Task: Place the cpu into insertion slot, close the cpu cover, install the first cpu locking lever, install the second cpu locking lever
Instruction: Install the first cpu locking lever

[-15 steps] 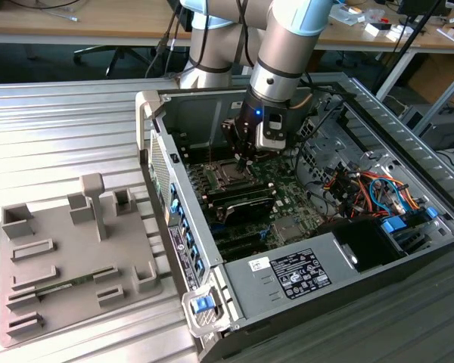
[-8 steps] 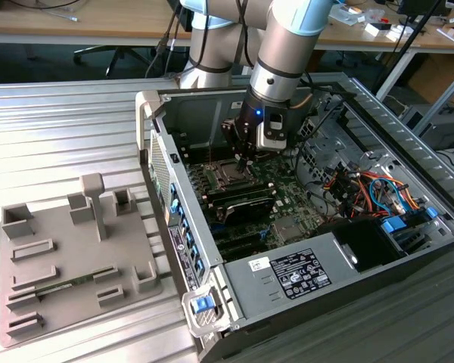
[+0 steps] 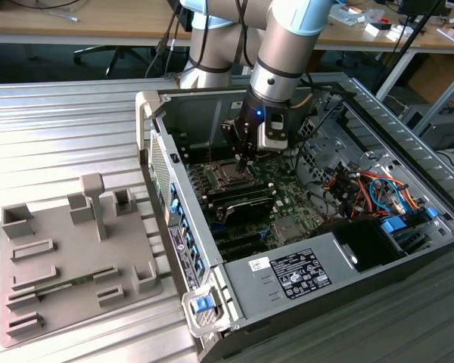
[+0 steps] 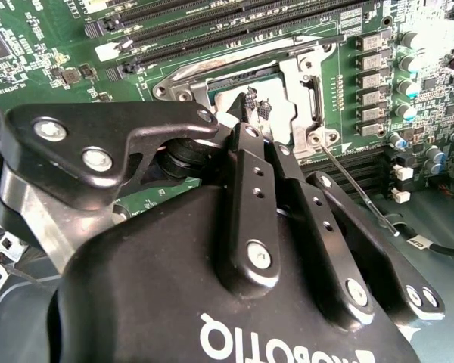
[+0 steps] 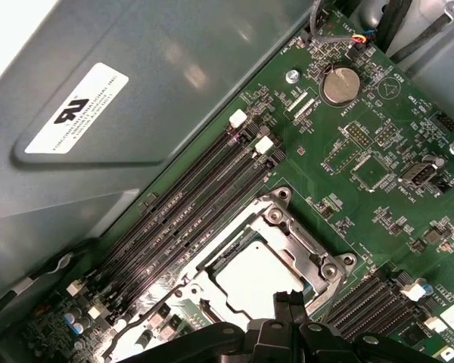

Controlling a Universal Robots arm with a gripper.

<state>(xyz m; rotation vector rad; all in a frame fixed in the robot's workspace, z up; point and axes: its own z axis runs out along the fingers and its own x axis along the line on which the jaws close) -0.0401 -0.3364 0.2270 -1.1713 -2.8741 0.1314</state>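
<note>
My gripper hangs inside the open computer case, just over the cpu socket on the green motherboard. The cpu lies in the socket with its silvery top up. The cpu cover lies flat around it as a silvery frame. In the second wrist view the black fingers meet at their tips, so the gripper is shut with nothing seen between them, right over the cover. One thin locking lever sticks out slanting from the socket's corner. Another lever runs along the socket's far edge.
Rows of black memory slots run beside the socket. The case's grey wall rises close behind them. Orange and blue cables fill the exterior view's right. A grey parts fixture lies outside the case on the exterior view's left.
</note>
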